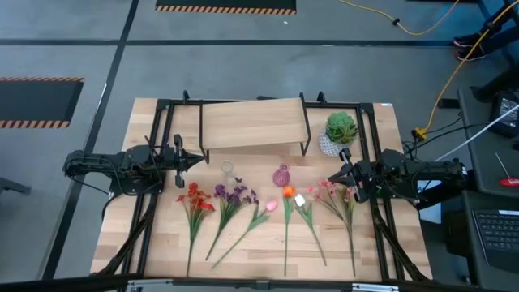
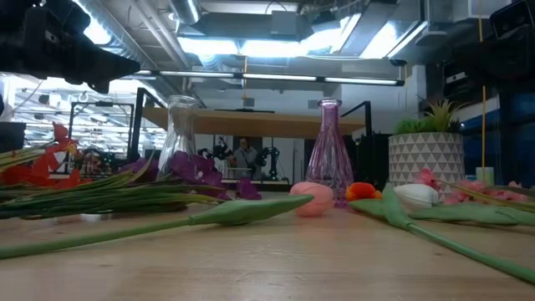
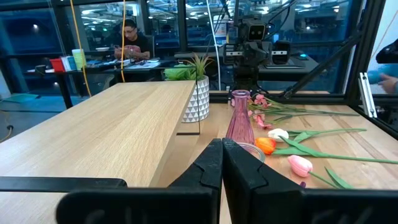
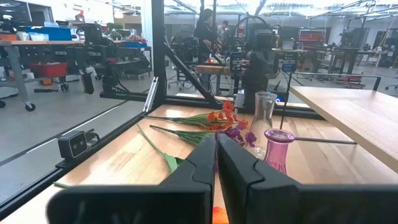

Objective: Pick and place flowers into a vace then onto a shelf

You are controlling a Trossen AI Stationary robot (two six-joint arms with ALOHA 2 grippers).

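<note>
While lying flat, flowers (image 1: 268, 212) point blossoms toward shelf (image 1: 253, 123) — stems lengthwise.

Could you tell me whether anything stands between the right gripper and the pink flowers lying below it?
Nothing visible does. The right gripper, shut, hovers over the pink flowers on the table; the potted plant stands behind, out of the way.

The light-wood bench (image 1: 162, 235) carries the shelf (image 1: 253, 123) at its far edge; beside it a potted green plant (image 1: 340, 132); nearer, a clear vase (image 1: 228, 170), a pink vase (image 1: 280, 175); the flowers (image 1: 243, 207) lie flat in a row.
</note>
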